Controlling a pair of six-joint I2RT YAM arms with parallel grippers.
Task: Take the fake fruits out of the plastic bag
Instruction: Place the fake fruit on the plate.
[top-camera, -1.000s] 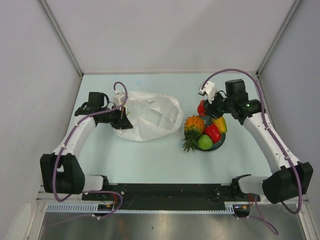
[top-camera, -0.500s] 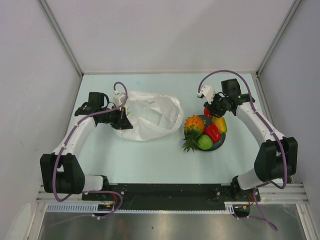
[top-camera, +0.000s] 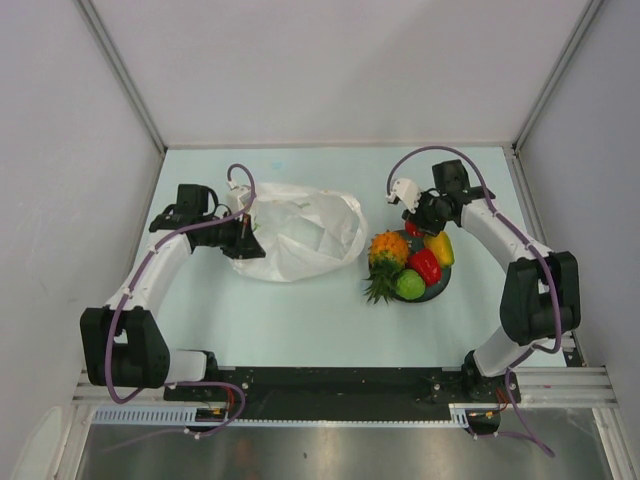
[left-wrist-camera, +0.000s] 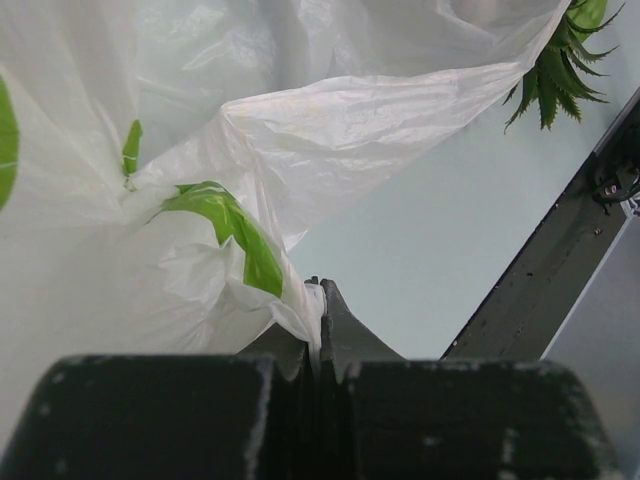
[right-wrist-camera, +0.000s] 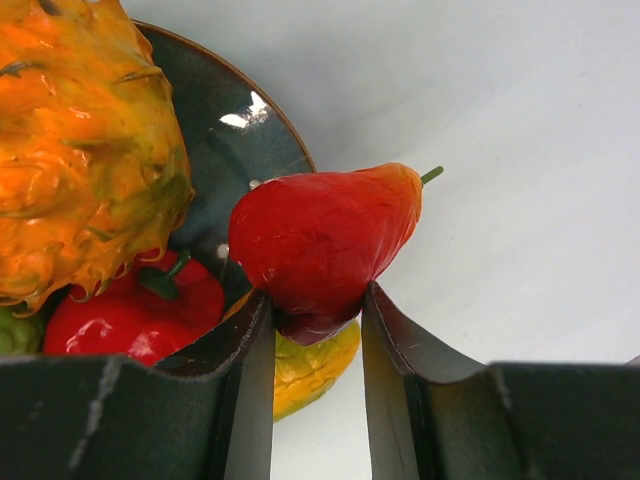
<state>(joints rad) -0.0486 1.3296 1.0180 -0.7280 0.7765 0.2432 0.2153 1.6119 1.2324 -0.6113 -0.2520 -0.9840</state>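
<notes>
Left pincer (left-wrist-camera: 318, 290) is clamped on the plastic bag (left-wrist-camera: 300, 150) edge, anchoring it I guess. Right pincer (right-wrist-camera: 315, 310) grips the small red fruit (right-wrist-camera: 325, 235), with the plate (right-wrist-camera: 225, 150) just beyond its tips.

You'll see the small red fruit (right-wrist-camera: 325, 240) looks smooth and glossy between the matt black fingers (right-wrist-camera: 240, 400) of your right gripper (right-wrist-camera: 317, 300). To their left the pineapple (right-wrist-camera: 80, 150) is rough and knobbly, and the plate (right-wrist-camera: 245, 135) is glazed (it mirrors a light). Your left gripper (left-wrist-camera: 318, 300) pinches the plastic bag (left-wrist-camera: 350, 130), a thin, crinkled, translucent film.
</notes>
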